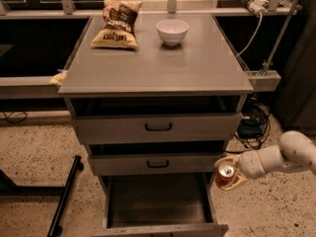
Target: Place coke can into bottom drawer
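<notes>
My gripper comes in from the right on a white arm and is shut on the coke can, a red can with a silver top, held upright. It hangs at the right front corner of the cabinet, beside the middle drawer and just above the right wall of the bottom drawer. The bottom drawer is pulled out and its plain grey inside shows nothing in it.
A chip bag and a white bowl sit at the back of the grey cabinet top. Two drawers with black handles are above. Cables lie on the floor at right. A black stand leg is at left.
</notes>
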